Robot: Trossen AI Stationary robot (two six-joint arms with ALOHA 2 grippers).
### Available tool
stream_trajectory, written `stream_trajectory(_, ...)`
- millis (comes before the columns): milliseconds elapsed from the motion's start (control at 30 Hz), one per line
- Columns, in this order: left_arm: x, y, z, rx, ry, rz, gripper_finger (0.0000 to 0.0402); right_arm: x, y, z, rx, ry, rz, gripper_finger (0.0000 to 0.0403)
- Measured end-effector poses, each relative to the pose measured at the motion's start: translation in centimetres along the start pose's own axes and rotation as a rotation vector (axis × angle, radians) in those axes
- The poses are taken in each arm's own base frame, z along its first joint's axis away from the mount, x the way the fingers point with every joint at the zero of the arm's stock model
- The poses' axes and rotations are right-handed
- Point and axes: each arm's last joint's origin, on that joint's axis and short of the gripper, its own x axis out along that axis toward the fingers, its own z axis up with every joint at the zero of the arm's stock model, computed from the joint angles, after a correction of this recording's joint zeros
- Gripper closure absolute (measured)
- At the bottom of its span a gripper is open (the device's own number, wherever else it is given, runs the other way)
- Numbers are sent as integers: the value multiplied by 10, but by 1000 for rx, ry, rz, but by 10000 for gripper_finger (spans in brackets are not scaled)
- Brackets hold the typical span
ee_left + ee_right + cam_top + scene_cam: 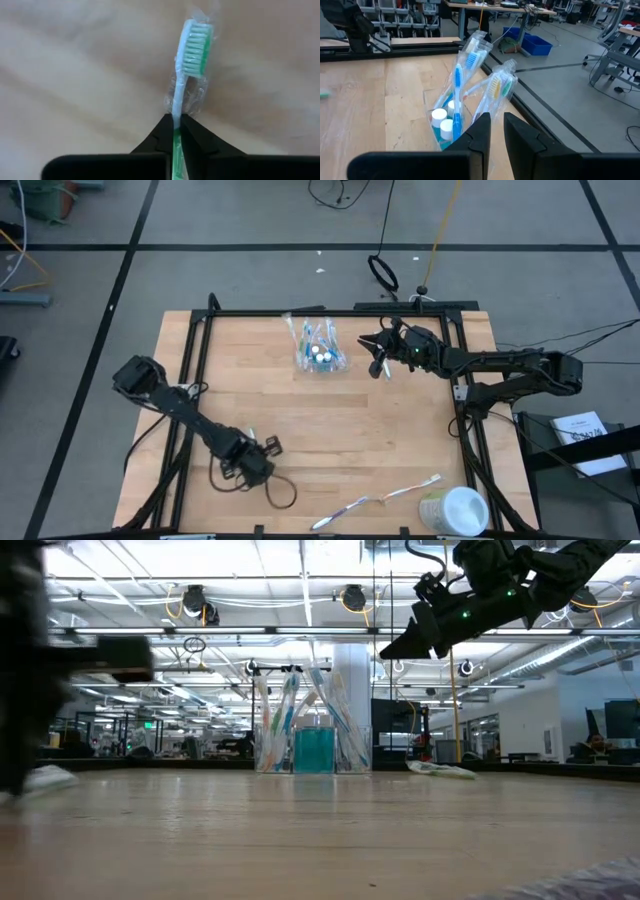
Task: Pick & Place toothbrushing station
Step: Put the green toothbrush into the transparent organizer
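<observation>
the green toothbrush (pixel 191 55) is pinched by its thin handle in the left claw (pixel 176 131), fingers closed tight on it, low over the near part of the desk (pixel 400 450). it looks light, a little springy, and its crinkly clear wrapper is likely slippery, so a hold on the handle close to the head would probably stop it from swinging. the clear cup (pixel 320 358), near the far edge of the desk, already carries wrapped brushes and white-capped tubes (pixel 440 119); it seems light and easy to tip. the right claw (pixel 380 352) hangs in the air just beside the cup, fingers slightly parted and holding nothing. another wrapped toothbrush (pixel 385 497) lies near the white cup (pixel 455 510).
</observation>
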Motion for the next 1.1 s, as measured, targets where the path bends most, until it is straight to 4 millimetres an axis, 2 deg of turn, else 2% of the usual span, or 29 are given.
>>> stream_trajectory(200, -7, 34, -10, -84, 3, 63, 376, 0, 0, 0, 0, 1, 0, 360)
stream_trajectory(433, -35, 98, -28, -253, 37, 291, 398, 0, 0, 0, 0, 1, -1, 360)
stream_trajectory(600, -61, 144, -53, -327, 42, 404, 399, 0, 0, 0, 0, 3, 0, 360)
stream_trajectory(733, -84, 176, -84, -440, 33, 487, 396, 0, 0, -2, -2, 17, 2, 360)
stream_trajectory(900, -124, 190, -129, -560, 29, 606, 398, 0, 0, -3, -4, 31, 3, 360)
stream_trajectory(1100, -192, 181, -168, -711, -135, 826, 399, 0, 0, -4, -4, 40, 4, 360)
